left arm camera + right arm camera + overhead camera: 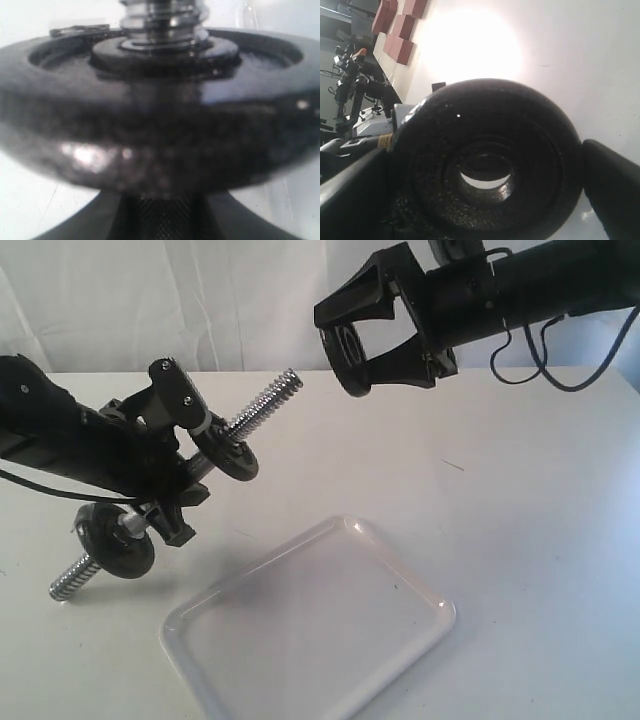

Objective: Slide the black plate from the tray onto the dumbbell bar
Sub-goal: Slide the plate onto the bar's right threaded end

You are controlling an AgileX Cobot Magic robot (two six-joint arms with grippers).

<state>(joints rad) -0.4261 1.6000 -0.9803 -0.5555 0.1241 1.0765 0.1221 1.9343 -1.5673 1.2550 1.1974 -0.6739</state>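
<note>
My right gripper [350, 345] is shut on the black plate [343, 352], holding it in the air, up and to the right of the bar's threaded tip. In the right wrist view the black plate [530, 130] fills the space between my fingers [615, 180], its centre hole facing the camera. My left gripper [172, 465] is shut on the middle of the dumbbell bar [265, 400], which tilts up to the right. Two black discs sit on the bar, one [225, 455] above my grip and one [115, 540] below. In the left wrist view a disc [160, 125] hides most of the bar [162, 20].
The white tray [440, 610] lies on the white table at the front centre with nothing in it. Cables [540, 370] hang from the right arm at the upper right. A white curtain closes off the back.
</note>
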